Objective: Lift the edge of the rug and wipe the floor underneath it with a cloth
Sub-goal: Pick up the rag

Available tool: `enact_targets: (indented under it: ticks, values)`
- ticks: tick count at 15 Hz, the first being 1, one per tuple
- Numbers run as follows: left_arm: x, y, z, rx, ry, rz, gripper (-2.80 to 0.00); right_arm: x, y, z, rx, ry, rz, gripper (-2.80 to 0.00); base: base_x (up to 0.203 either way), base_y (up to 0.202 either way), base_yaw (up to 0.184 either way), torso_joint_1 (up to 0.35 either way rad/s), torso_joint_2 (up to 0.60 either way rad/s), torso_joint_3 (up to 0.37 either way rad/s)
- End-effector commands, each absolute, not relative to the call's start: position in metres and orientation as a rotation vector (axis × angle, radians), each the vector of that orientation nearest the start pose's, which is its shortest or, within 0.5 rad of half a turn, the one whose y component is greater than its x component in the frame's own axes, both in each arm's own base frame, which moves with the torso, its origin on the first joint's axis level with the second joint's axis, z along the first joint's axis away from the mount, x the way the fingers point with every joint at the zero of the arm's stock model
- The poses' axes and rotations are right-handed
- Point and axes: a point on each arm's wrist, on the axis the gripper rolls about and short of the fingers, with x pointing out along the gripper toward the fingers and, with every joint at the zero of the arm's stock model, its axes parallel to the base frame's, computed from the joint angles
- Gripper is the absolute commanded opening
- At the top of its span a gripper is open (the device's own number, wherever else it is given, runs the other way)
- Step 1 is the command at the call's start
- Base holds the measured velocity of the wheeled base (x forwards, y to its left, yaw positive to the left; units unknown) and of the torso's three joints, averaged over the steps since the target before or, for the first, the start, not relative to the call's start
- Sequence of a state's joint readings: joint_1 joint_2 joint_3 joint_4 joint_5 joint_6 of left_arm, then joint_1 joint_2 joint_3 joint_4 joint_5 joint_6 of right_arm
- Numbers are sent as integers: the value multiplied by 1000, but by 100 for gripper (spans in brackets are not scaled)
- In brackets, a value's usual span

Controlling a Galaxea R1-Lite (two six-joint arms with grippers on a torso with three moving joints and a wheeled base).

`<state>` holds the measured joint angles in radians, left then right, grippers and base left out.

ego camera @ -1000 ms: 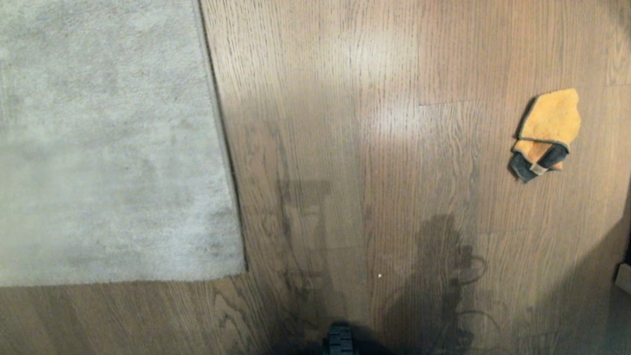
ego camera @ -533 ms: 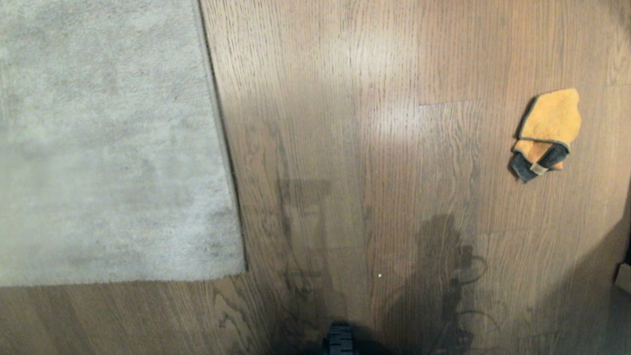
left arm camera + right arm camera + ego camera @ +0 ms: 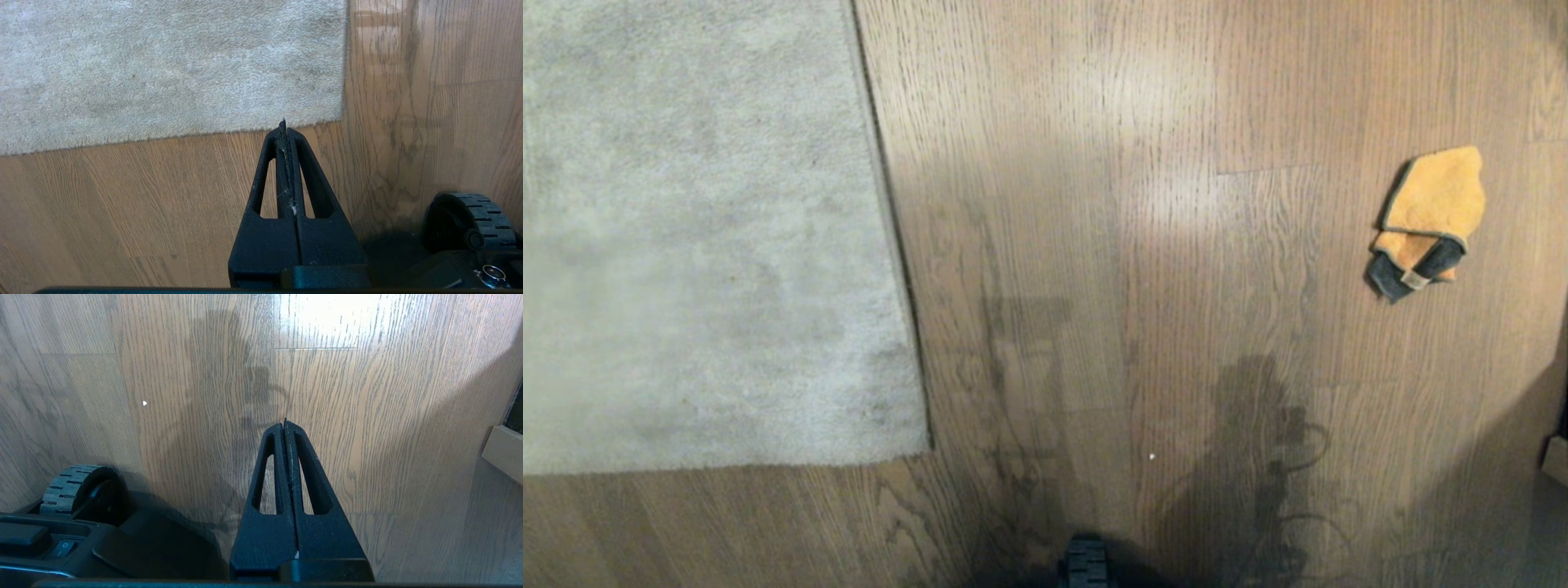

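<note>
A pale grey-beige rug (image 3: 703, 237) lies flat on the left of the head view, its rug edge (image 3: 890, 237) running straight toward its near corner. The brown wood floor (image 3: 1127, 245) fills the rest. A small orange-yellow cloth (image 3: 1425, 220) with a dark grey part lies crumpled on the floor at the right, far from the rug. Neither arm shows in the head view. My left gripper (image 3: 283, 124) is shut and empty, held above the floor just short of the rug (image 3: 163, 61) near its corner. My right gripper (image 3: 285, 424) is shut and empty over bare floor (image 3: 367, 416).
My base's wheel shows at the bottom of the head view (image 3: 1085, 563), and in both wrist views, wheel (image 3: 470, 220) and wheel (image 3: 73, 490). A pale wooden block (image 3: 504, 453) sits at the floor's right edge, also block (image 3: 1556, 459).
</note>
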<state>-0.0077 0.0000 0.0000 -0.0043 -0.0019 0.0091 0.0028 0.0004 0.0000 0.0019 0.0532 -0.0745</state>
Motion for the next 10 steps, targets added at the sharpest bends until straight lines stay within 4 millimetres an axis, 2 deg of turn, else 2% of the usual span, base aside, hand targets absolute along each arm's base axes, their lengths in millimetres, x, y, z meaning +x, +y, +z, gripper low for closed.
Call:
enact_targets:
  ticks: [1, 6, 10]
  values:
    - [-23, 0, 76, 9, -5, -9, -280, -23, 1, 75, -75, -1, 57, -280, 0, 0, 0, 0, 0, 0]
    - [-23, 0, 76, 9, -5, -9, -280, -23, 1, 75, -129, 1, 60, -280, 0, 0, 0, 0, 0, 0]
    - [-23, 0, 76, 9, -5, -9, -280, -23, 1, 75, -102, 0, 58, -280, 0, 0, 0, 0, 0, 0]
